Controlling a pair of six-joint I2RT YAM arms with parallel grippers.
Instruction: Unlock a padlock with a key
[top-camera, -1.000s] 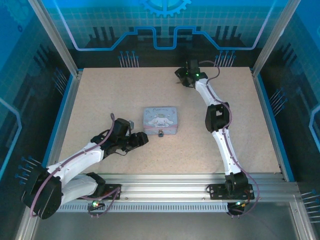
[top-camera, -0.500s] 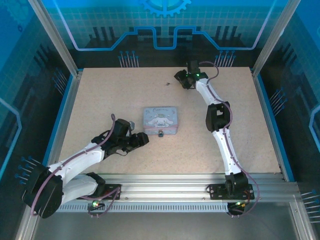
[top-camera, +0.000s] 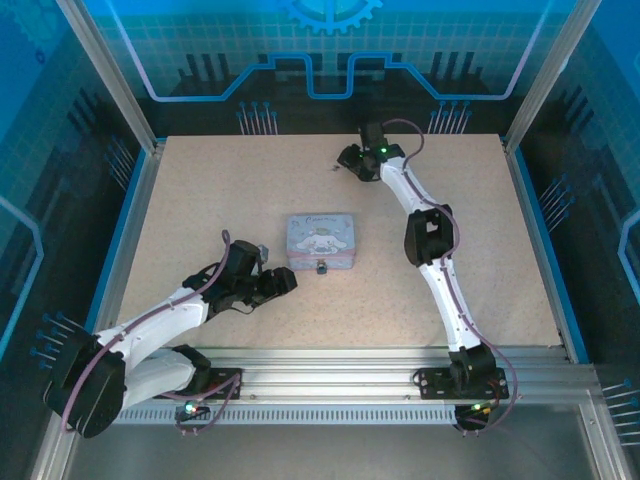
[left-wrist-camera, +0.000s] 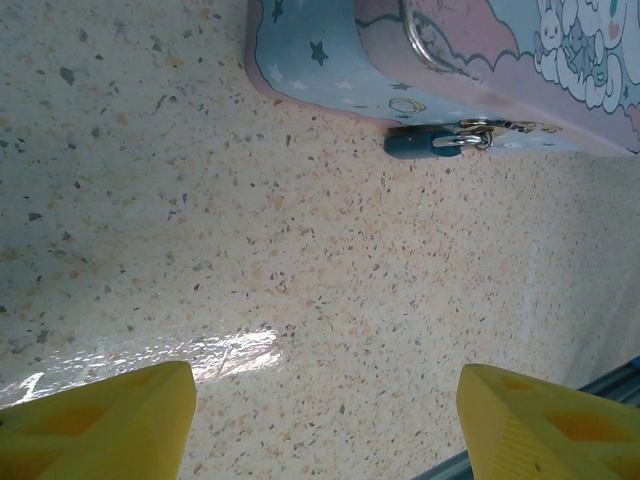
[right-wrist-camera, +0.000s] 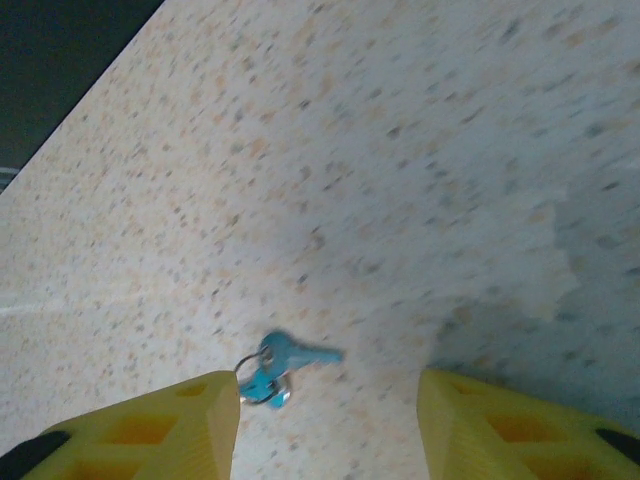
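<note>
No text, number or brand can be read anywhere except the name Cinnamoroll, roughly, on the tin. The pale-blue tin (top-camera: 320, 243) on the desk carries a short line of script near the far edge of its lid in the top view, small and only roughly readable. The rest of its print is a cartoon figure, stars and clouds, seen close in the left wrist view (left-wrist-camera: 330, 70). The blue back panel (top-camera: 330, 40) bears a gear emblem and circuit-like lines, with no letters.
</note>
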